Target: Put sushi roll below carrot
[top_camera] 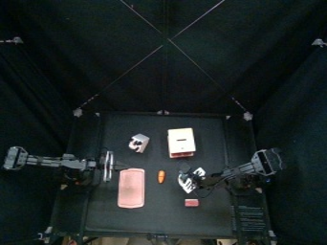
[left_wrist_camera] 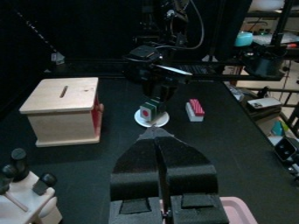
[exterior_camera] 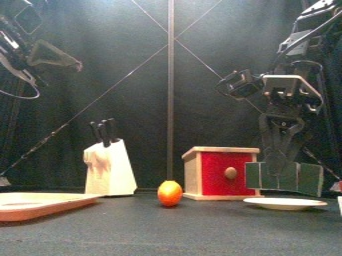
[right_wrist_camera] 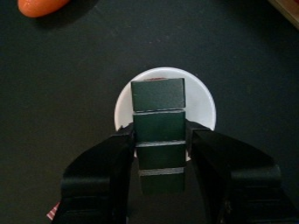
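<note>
The sushi roll (right_wrist_camera: 158, 118) is a dark green piece with a reddish face in the left wrist view (left_wrist_camera: 147, 111). My right gripper (right_wrist_camera: 160, 133) is shut on it and holds it just over a small white plate (right_wrist_camera: 201, 103). In the front view the roll (exterior_camera: 287, 177) hangs a little above that plate (exterior_camera: 283, 203). The tiny orange carrot (top_camera: 163, 177) lies to the left of the right gripper (top_camera: 193, 177), at the table's middle front (exterior_camera: 170, 193). My left gripper (left_wrist_camera: 159, 138) is shut and empty, resting at the table's left edge (top_camera: 101, 173).
A white knife block (top_camera: 138, 143) and a wooden box with a red front (top_camera: 183, 143) stand at the back. A flat pink rectangle (top_camera: 132, 189) lies to the left of the carrot. A small pink-red block (top_camera: 192, 202) lies near the front edge.
</note>
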You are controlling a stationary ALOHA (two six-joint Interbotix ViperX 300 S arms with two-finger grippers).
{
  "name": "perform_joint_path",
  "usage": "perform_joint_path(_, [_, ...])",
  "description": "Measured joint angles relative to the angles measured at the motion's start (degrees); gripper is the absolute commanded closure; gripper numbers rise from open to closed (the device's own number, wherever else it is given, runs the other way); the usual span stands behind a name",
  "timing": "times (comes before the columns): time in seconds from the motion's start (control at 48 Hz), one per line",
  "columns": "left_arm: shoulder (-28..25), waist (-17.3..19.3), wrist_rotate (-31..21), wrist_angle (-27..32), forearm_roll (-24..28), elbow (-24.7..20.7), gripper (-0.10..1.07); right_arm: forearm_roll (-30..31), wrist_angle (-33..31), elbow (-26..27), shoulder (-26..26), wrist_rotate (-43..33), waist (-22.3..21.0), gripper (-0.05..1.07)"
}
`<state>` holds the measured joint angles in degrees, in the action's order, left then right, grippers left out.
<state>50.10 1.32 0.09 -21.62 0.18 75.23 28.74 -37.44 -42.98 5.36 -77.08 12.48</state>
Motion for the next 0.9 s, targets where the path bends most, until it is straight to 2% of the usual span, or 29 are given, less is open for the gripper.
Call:
perform_joint_path(0.292, [0.09, 0.09, 0.0, 0.0, 0.0, 0.09, 1.0, 2.2, 0.53, 2.72, -0.09, 0.79, 0.09, 0.41])
perform_joint_path(0.896, [0.09, -0.18, -0.26, 0.0, -1.41, 0.26, 1.0, 12.57, 10.63, 9.05, -5.63, 0.79, 3.25, 0.41])
